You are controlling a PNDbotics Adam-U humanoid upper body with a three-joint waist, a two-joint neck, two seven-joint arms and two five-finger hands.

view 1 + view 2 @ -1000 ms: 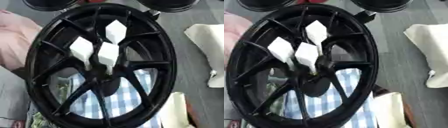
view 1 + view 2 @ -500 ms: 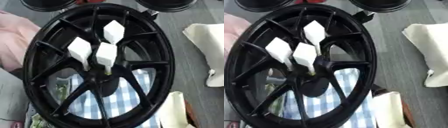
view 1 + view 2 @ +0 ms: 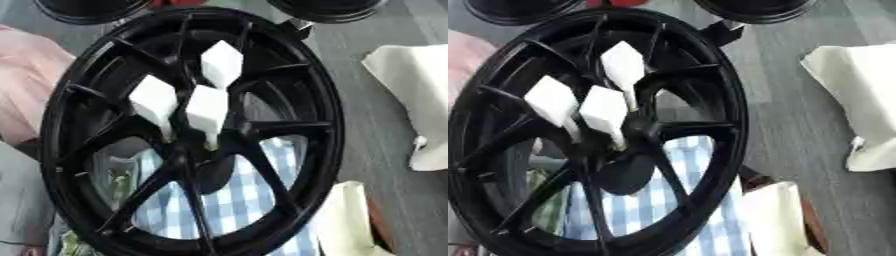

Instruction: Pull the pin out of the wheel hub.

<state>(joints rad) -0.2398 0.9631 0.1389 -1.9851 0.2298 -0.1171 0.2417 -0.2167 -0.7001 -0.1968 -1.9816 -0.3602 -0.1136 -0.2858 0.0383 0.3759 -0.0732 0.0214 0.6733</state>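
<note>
nearest the camera, a blue checked cloth (image 3: pixel 232 200) lies under the wheel (image 3: pixel 188 130), probably as padding. the black wheel stands tilted, spokes toward the camera, so its hub (image 3: pixel 197 145) is reachable. 3 white pins (image 3: pixel 208 111) with diamond-shaped heads stick out of the hub, close together, none pulled out yet. beyond, pale cloths (image 3: pixel 411 100) lie on the grey counter (image 3: pixel 367 130). neither hand shows, so their state cannot be told.

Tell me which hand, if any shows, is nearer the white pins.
Neither: no hand shows in either view. The white pins sit untouched in the wheel hub.
</note>
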